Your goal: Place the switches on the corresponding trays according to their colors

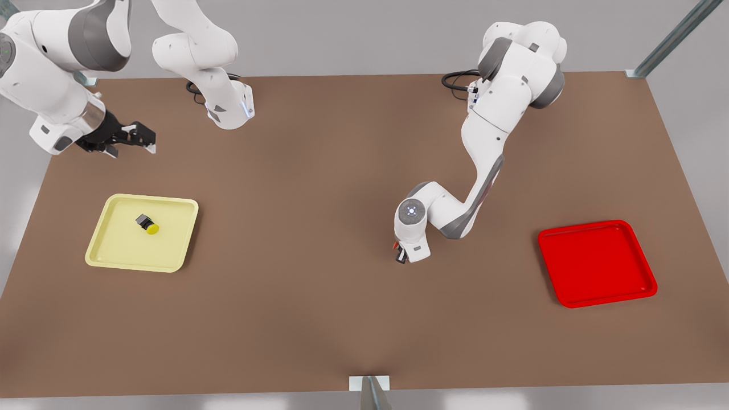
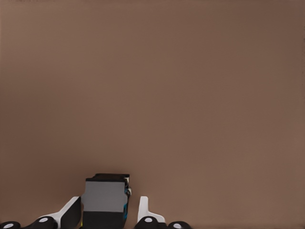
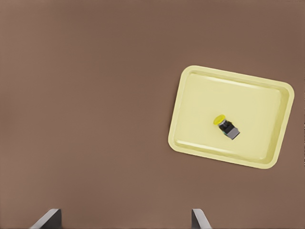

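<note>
In the front view, the left tool [image 1: 402, 254] sits low over the middle of the worktop [image 1: 319, 319], open around the red switch [image 1: 397, 248], of which a red sliver shows at the fingers. The red tray [image 1: 597, 263] lies well apart toward the front view's right, at roughly the same depth, so the coming carry is judged a nearly straight sideways run to it; this arm is also the nearer one. The yellow switch [image 1: 147, 223] lies on its side inside the yellow tray [image 1: 171, 256], at the front view's left. The right tool [image 1: 139, 138] hangs released above the far-left worktop and waits. In the left wrist view, the dark boxy switch body [image 2: 106, 200] sits between the fingers [image 2: 144, 210]. In the right wrist view, the parted fingertips [image 3: 199, 219] overlook the yellow tray [image 3: 190, 138] holding its switch [image 3: 227, 127].
</note>
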You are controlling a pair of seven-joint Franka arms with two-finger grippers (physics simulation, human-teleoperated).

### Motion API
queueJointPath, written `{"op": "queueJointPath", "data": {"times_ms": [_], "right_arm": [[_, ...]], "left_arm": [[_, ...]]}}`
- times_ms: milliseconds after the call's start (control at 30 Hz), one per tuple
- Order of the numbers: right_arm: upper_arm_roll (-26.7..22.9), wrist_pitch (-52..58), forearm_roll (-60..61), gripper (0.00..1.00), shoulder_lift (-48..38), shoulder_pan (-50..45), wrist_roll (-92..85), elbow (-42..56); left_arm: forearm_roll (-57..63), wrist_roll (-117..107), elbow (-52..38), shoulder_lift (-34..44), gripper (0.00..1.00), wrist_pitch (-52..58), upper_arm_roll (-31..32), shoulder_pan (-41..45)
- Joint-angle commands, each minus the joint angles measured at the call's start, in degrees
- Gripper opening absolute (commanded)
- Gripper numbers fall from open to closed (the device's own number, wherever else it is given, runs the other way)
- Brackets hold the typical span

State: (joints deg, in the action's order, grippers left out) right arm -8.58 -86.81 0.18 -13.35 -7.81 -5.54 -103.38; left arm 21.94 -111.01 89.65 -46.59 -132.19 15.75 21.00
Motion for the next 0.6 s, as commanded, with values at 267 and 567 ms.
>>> {"op": "queueJointPath", "data": {"times_ms": [267,567], "right_arm": [[0.1,-1.6,0.0,1.0,-0.1,0.1,0.2,0.0],[0.0,-1.6,0.0,1.0,0.0,0.3,0.2,-0.2]], "left_arm": [[0.3,0.0,0.7,0.0,0.57,0.0,-0.2,0.0],[0.3,0.0,0.8,0.2,0.49,0.1,-0.2,0.0]]}}
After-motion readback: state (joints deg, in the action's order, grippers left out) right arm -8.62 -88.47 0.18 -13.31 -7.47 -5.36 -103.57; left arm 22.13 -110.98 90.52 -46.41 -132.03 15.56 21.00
